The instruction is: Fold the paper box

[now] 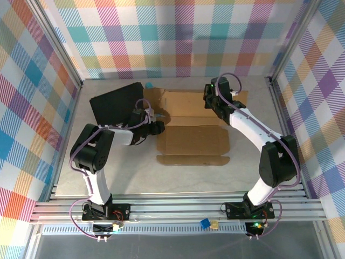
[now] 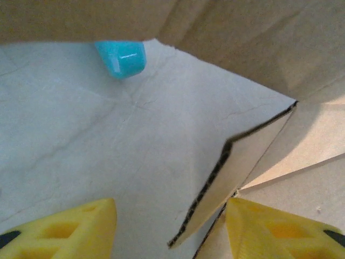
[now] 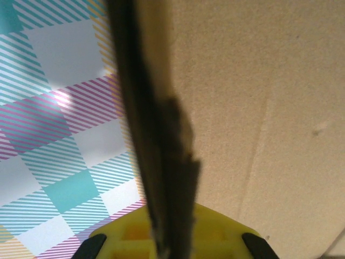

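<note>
The paper box [image 1: 194, 129] is brown corrugated cardboard lying mostly flat in the middle of the table, with a front flap folded along its near edge. My left gripper [image 1: 159, 123] sits at its left edge. In the left wrist view the left gripper [image 2: 170, 216] is open, and a raised side flap [image 2: 237, 167] stands between the yellow fingers [image 2: 75, 229], close to the right one. My right gripper [image 1: 213, 101] is at the box's back right part. The right wrist view has the right gripper [image 3: 170, 237] shut on a dark cardboard edge [image 3: 156, 135] of the paper box [image 3: 259, 97].
A black rectangular case [image 1: 116, 102] lies at the back left, just behind my left arm. A small teal object [image 1: 148, 85] rests by the back wall, the same teal object [image 2: 123, 56] ahead of my left fingers. Plaid walls and metal frame rails [image 1: 280, 118] enclose the table.
</note>
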You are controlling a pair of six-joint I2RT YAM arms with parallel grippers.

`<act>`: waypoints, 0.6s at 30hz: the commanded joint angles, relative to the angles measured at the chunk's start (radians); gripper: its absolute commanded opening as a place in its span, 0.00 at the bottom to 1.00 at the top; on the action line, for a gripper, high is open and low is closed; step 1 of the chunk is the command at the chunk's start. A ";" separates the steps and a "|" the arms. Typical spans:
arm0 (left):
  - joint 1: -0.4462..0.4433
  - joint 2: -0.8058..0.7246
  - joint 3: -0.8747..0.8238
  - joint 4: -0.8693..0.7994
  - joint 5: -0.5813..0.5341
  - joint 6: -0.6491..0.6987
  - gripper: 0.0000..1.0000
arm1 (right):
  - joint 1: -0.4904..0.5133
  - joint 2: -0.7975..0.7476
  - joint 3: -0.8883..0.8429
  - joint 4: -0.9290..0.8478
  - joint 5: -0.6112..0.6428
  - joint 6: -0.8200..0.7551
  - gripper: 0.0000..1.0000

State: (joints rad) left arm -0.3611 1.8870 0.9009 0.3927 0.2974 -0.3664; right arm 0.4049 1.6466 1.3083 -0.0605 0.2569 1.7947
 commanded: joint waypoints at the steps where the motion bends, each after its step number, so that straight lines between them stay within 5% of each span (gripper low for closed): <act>1: -0.020 0.000 0.019 0.124 0.009 -0.035 0.51 | -0.009 0.021 0.034 -0.017 -0.015 0.008 0.00; 18: -0.165 -0.068 0.110 -0.160 -0.370 0.124 0.19 | -0.018 0.054 0.059 -0.025 -0.011 0.023 0.00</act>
State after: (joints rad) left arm -0.4988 1.8389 0.9543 0.3103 0.0277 -0.3119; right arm 0.3878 1.6844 1.3300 -0.0772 0.2516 1.7958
